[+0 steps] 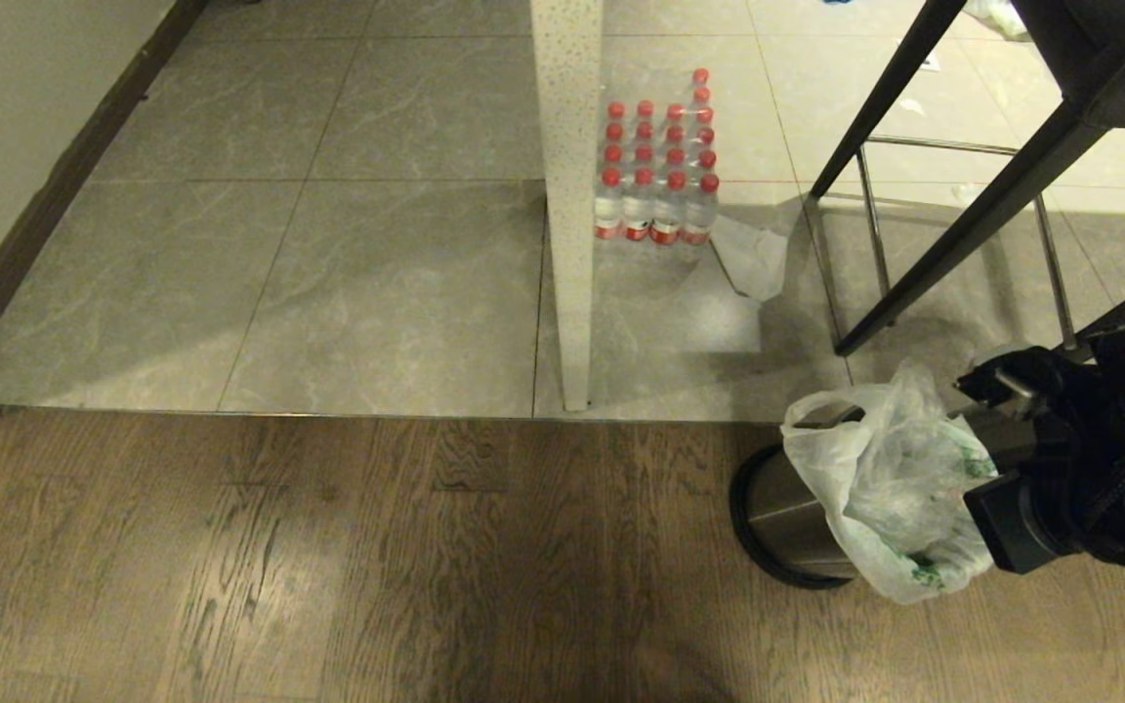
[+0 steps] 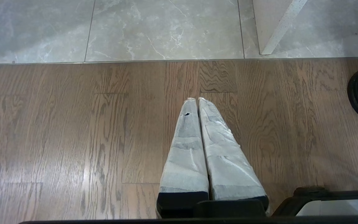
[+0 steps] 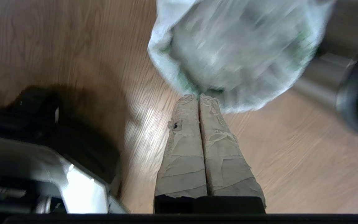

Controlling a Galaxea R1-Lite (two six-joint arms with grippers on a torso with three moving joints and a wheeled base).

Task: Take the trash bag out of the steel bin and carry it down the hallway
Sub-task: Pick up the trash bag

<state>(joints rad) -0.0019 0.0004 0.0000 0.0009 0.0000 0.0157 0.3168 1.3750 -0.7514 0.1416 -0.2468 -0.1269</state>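
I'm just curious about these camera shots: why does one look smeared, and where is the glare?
Right wrist view: the trash bag and steel bin are streaked by motion blur. Left wrist view: sharp. Head view: light falls on the tiles, and the wood floor is dimmer.

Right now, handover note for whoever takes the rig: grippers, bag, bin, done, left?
Right gripper: shut on the trash bag, pinching its edge beside the steel bin.
Left gripper: shut, empty, parked over the wood floor.
Bag: bunched at the bin's rim, hanging down its outside; whether any of it remains inside cannot be told.
Bin: on the wood floor, near the tile edge.
Done: bag gripped.
Left: clear it from the bin, carry it down the hallway.
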